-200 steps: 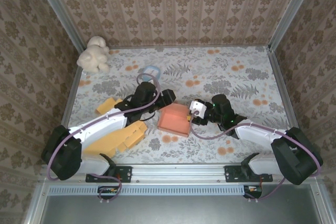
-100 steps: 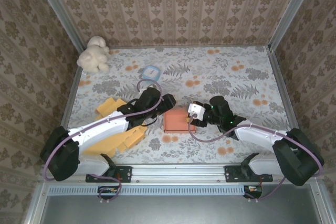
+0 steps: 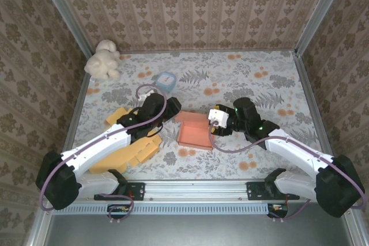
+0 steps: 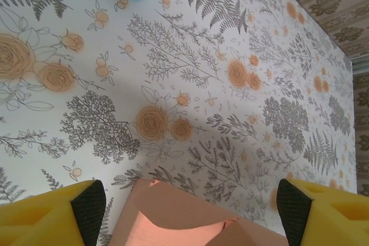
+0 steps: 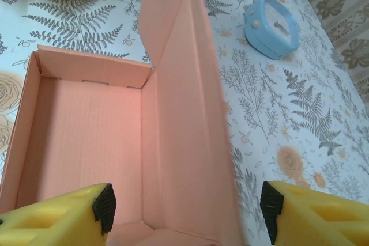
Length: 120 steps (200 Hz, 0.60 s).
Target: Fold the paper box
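In the top external view, the salmon paper box is seen on the floral desk, just below the centre of the frame, between the heads of the two arms. It is open, with its tray facing up. The left arm is stretched from the lower left toward the box's upper left corner, and the right arm is brought in from the lower right to the box's right side.

In the left wrist view, the left fingers are spread wide at the two bottom corners of the frame. A folded edge of the box is seen low between them and is not gripped.

In the right wrist view, the right fingers are likewise held wide apart and closed on nothing. The box's tray and a raised long flap are seen between them.

A blue alarm clock is placed near the box, above and to its left. Flat yellow cardboard lies partly under the left arm. A cream plush toy sits at the upper left of the desk.
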Each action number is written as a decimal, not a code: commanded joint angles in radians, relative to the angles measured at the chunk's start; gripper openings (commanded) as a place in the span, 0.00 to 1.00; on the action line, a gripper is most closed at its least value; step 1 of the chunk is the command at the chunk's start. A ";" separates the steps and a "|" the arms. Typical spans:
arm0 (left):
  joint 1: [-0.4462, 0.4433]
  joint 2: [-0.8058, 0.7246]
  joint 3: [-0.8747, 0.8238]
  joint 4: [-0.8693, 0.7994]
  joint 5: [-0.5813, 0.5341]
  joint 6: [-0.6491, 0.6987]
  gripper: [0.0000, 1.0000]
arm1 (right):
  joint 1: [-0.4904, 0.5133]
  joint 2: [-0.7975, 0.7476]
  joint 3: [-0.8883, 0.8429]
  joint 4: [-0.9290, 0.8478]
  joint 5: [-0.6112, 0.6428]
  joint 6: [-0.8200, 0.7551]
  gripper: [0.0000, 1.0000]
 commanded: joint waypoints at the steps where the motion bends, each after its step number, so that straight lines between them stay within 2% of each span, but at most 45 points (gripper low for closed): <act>1: 0.037 0.006 0.030 -0.031 0.021 0.036 0.81 | -0.014 -0.010 0.096 -0.232 0.016 -0.068 0.71; 31: 0.052 0.026 0.028 0.001 0.076 0.010 0.82 | -0.033 -0.020 0.193 -0.424 0.055 -0.141 0.71; 53: 0.050 0.026 0.036 0.008 0.080 -0.016 0.82 | -0.044 -0.011 0.230 -0.495 0.081 -0.171 0.72; 79: 0.035 0.042 0.047 0.015 0.068 -0.037 0.82 | -0.051 0.011 0.214 -0.479 0.107 -0.190 0.72; 120: 0.022 0.117 0.060 0.049 0.095 -0.068 0.82 | -0.037 0.077 0.148 -0.285 0.105 -0.182 0.72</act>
